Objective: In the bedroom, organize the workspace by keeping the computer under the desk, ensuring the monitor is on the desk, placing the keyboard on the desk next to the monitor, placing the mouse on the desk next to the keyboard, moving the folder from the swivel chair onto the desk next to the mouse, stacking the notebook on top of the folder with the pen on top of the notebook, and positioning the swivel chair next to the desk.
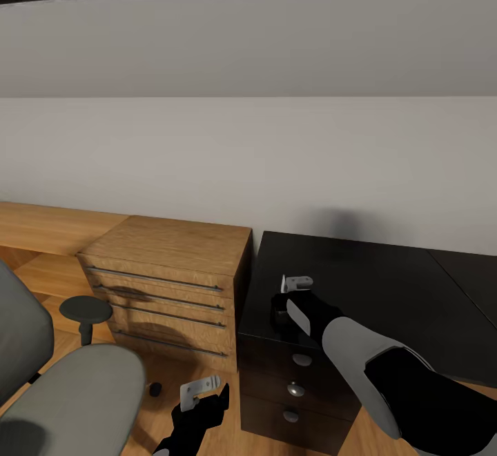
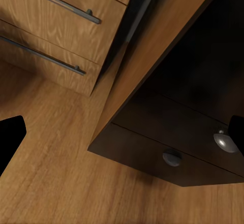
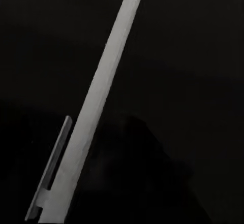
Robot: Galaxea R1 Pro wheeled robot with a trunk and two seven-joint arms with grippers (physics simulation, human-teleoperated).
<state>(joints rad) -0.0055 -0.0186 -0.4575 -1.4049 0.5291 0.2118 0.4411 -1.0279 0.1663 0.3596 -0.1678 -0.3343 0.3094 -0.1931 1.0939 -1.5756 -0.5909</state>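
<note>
The pen (image 3: 96,117), a thin white stick with a clip, lies across the right wrist view against the glossy black desk top (image 3: 193,56). My right gripper (image 1: 279,310) is down at the left end of the desk (image 1: 386,297), above its black drawer unit (image 1: 297,387). Its dark fingers blend into the black top, so I cannot make out how they stand. My left gripper (image 1: 210,401) (image 2: 127,125) hangs low over the floor in front of the drawer unit (image 2: 183,132), open and empty. The grey swivel chair (image 1: 76,387) sits at the lower left.
A light wooden drawer chest (image 1: 166,283) (image 2: 66,26) stands against the desk's left side, with a low wooden ledge (image 1: 48,228) running further left. A small dark round thing (image 1: 156,388) lies on the wood floor (image 2: 61,183) by the chair. A plain wall rises behind.
</note>
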